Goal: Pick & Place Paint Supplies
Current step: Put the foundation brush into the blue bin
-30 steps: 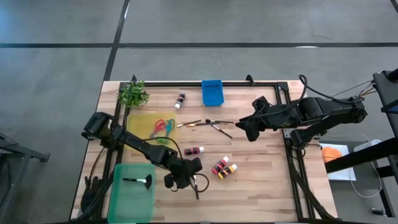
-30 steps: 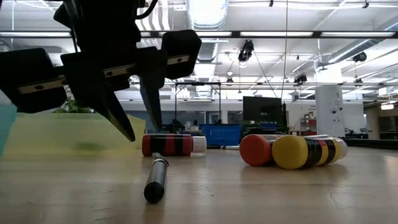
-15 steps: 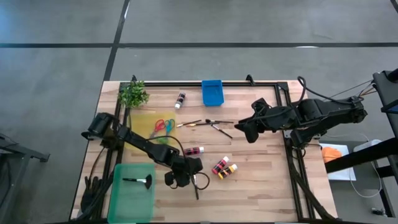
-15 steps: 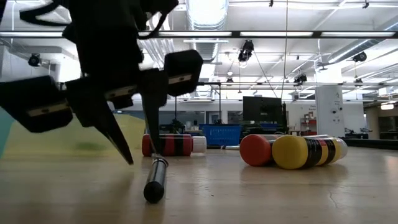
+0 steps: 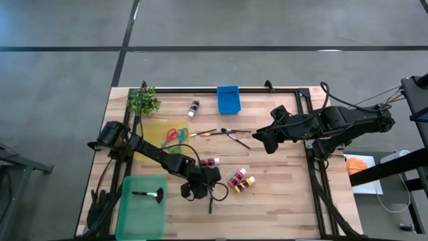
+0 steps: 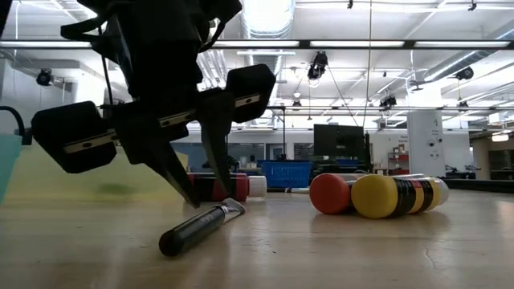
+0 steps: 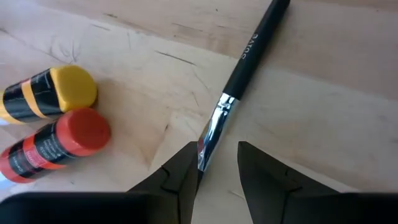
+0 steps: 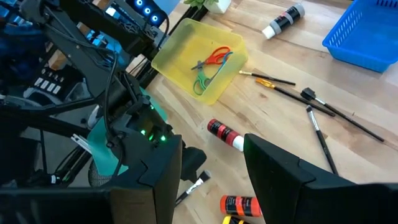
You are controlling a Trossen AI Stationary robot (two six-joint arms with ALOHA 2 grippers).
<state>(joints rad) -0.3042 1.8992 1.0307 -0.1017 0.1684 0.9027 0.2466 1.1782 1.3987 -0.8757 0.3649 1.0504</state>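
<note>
Just right of the left gripper: red bottle and yellow bottle side by side, clear of the brush. Parted over the ferrule of a dark paintbrush on bare wood, near the table's front; handle tip down, pointing toward the near edge. Right gripper parted, empty, above loose brushes.
</note>
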